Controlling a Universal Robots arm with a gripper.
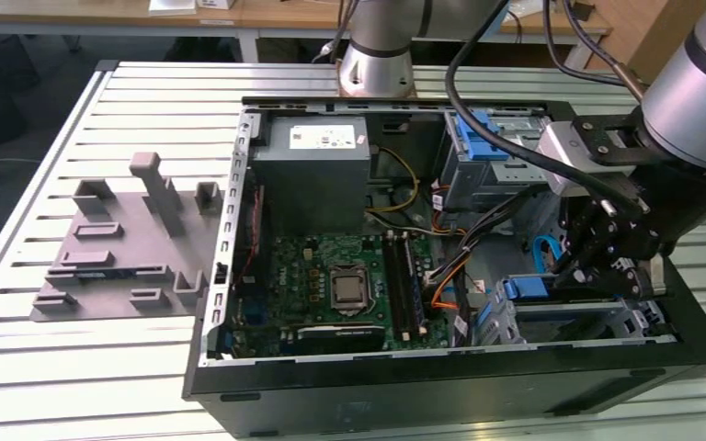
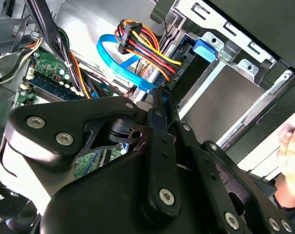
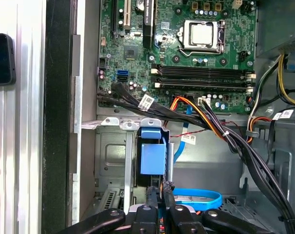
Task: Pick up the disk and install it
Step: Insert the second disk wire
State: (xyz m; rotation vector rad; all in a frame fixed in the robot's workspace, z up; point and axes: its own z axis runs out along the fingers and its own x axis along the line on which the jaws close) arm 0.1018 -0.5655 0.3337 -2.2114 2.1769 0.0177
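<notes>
The disk (image 3: 152, 158), seated edge-up in the case's drive cage (image 3: 111, 156), looks stiff, fairly heavy and shock-sensitive, best held by its blue carrier frame, where the gripper (image 3: 159, 192) fingers now grip it.

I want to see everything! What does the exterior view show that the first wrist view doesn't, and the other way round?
Exterior view: a grey plastic rack and the arm's base. First wrist view: a small dark flat thing. Both: the green circuit board, the blue-framed disk in its slot, and the end effector close to it.
</notes>
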